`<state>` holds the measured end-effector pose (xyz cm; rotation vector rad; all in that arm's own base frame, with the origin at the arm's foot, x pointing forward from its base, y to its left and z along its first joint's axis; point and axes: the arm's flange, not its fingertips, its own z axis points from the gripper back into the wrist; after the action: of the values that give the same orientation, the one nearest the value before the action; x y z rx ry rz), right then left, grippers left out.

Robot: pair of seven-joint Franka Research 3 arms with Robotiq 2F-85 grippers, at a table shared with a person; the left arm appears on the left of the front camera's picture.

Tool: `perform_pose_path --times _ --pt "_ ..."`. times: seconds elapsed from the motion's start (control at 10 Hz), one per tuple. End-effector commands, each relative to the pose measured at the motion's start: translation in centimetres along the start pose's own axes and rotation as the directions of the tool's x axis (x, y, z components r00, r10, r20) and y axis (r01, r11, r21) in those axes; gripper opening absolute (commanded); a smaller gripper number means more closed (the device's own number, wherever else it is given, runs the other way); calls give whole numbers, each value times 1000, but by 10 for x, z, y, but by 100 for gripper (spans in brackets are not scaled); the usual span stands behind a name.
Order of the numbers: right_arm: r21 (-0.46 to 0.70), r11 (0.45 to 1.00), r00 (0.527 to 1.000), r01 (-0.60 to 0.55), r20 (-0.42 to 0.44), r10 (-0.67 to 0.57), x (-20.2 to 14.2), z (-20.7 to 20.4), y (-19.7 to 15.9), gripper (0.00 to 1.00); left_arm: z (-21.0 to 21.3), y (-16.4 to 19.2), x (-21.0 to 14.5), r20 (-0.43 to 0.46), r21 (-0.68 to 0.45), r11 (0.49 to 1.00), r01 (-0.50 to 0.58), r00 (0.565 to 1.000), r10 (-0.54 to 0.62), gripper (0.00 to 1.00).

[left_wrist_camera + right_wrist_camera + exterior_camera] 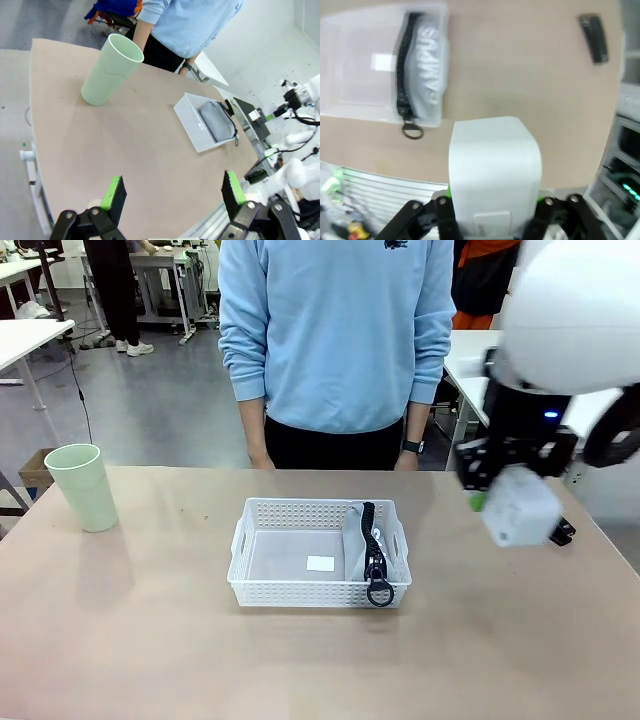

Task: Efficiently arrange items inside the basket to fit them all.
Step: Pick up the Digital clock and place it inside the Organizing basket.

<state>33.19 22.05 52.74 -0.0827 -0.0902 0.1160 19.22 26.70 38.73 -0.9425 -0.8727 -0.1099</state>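
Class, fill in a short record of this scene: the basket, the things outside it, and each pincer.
Basket: holds the pouch, on edge along its right side
Cup: upright on the table, left of the basket
Black object: on the table, right of the basket
Left pincer: open, empty
Right pincer: shut on the device, held above the table right of the basket

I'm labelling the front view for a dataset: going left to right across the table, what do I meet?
Pale green cup → white basket → white device held in the right pincer.
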Motion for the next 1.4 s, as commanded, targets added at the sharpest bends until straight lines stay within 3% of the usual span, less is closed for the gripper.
perform_pose_path --times 0.0,0.3,0.6,0.7,0.8,1.0,1.1,1.3 --pt "25 998 998 -59 3 59 22 -1 54 52 0 -1 2 23 -9 1000 16 1000 -16 100" --pt "-13 973 972 -231 46 231 35 -23 144 52 0 -1 2 23 -9 1000 16 1000 -16 100" --pt "49 938 939 -344 38 343 61 -64 191 52 0 -1 2 23 -9 1000 16 1000 -16 100" --pt "70 929 931 -364 1 365 65 -69 189 52 0 -1 2 23 -9 1000 16 1000 -16 100" --pt "43 943 943 -331 32 330 44 -63 183 52 0 -1 2 23 -9 1000 16 1000 -16 100" --pt "67 937 939 -342 1 343 57 -82 191 52 0 -1 2 23 -9 1000 16 1000 -16 100" --pt "23 908 907 -418 55 417 61 -78 181 52 0 -1 2 23 -9 1000 16 1000 -16 100" --pt "20 876 875 -482 59 480 82 -92 187 52 0 -1 2 23 -9 1000 16 1000 -16 100"
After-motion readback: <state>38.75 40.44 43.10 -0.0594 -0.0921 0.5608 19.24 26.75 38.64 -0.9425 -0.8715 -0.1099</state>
